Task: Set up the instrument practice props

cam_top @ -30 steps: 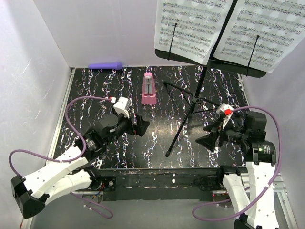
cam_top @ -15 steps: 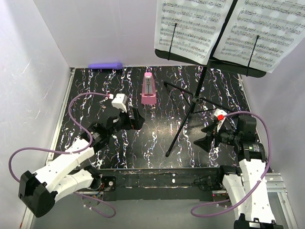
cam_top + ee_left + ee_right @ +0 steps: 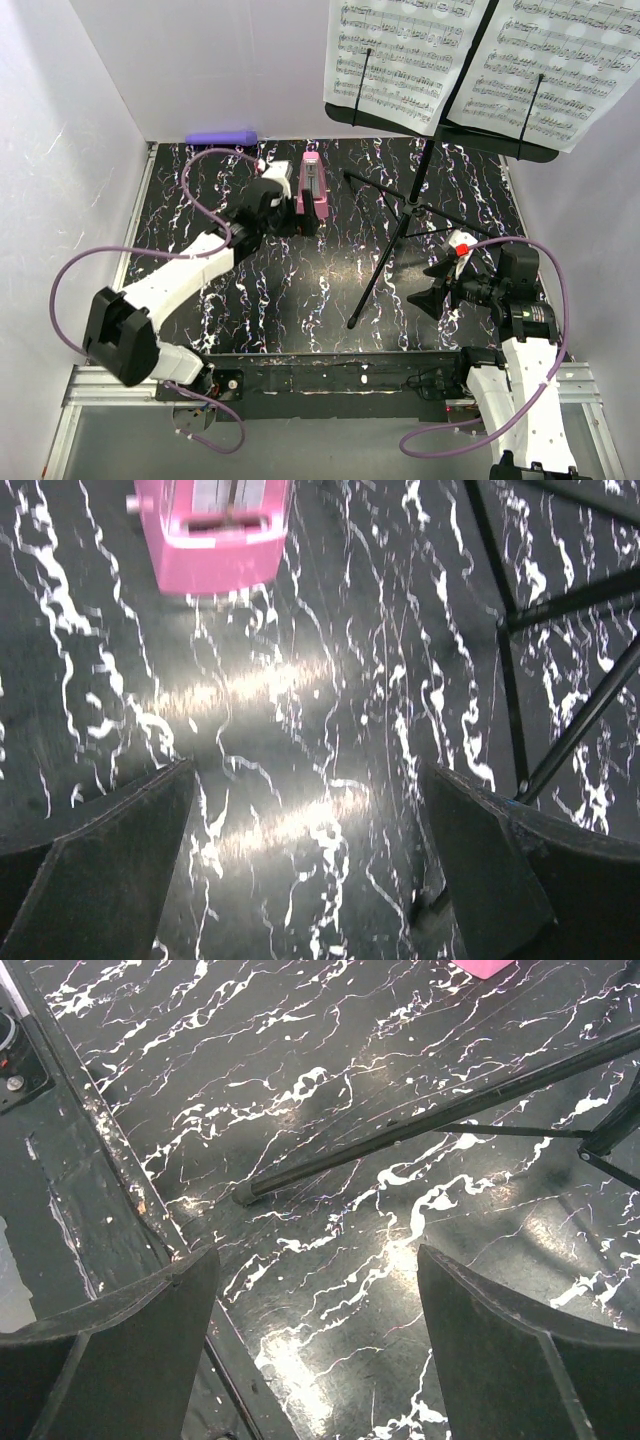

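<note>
The pink metronome (image 3: 313, 188) stands on the table (image 3: 250, 290) — the left gripper (image 3: 298, 218) is spread wide just beside it, empty. The music stand (image 3: 408, 208) holds both sheets (image 3: 400, 55); the right gripper (image 3: 430, 285) gapes empty near one leg — a purple cylinder (image 3: 222, 137) lies by the back wall.

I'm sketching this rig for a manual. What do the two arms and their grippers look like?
The left arm and right arm are white shells with black joints. The left gripper and right gripper each have two wide, black, wedge-shaped fingers. A looping purple cable runs along each arm; a white wrist block bears a red mark.
</note>
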You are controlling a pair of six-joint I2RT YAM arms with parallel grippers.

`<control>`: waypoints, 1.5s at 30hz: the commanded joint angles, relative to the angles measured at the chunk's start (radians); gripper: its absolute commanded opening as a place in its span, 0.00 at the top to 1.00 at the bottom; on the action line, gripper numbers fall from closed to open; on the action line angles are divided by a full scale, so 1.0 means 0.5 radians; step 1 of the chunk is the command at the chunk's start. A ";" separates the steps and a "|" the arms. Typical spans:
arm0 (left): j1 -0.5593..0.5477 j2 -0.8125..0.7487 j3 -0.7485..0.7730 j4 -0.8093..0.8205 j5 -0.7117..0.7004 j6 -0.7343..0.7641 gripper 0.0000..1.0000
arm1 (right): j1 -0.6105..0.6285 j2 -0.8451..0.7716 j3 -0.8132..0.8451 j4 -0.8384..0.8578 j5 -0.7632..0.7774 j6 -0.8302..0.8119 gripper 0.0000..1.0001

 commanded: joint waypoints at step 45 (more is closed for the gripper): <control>0.208 1.785 2.141 -0.560 -0.296 0.382 0.16 | 0.001 -0.007 -0.008 0.037 0.010 -0.076 0.12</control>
